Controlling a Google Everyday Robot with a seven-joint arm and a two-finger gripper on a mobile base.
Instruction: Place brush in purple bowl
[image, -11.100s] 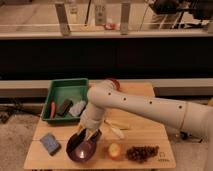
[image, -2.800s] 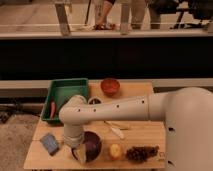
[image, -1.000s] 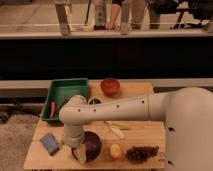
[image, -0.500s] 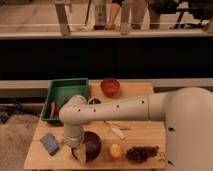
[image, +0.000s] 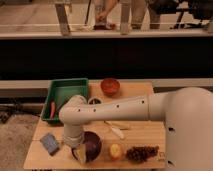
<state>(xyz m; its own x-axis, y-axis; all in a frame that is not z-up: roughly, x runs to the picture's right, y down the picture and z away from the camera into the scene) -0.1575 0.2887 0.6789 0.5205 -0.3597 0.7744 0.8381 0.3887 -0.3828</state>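
The purple bowl (image: 92, 144) stands near the table's front edge, dark and glossy, with its left part covered by my arm. My gripper (image: 78, 152) points down at the bowl's front left rim, below the thick white wrist. A pale tan-yellow piece that is the gripper's own finger shows right at the gripper's end, on the bowl's rim. The brush's black handle is hidden.
A green tray (image: 64, 91) sits at the back left with a red item (image: 52, 109) in it. A red-orange bowl (image: 110, 86) is at the back. A blue sponge (image: 50, 143), a yellow fruit (image: 115, 150), grapes (image: 140, 152) and pale cream pieces (image: 116, 130) surround the purple bowl.
Compared with eleven seconds ago, the arm has swung to the bowl's left side and its end sits lower at the rim. Over the last seconds nothing has visibly moved.
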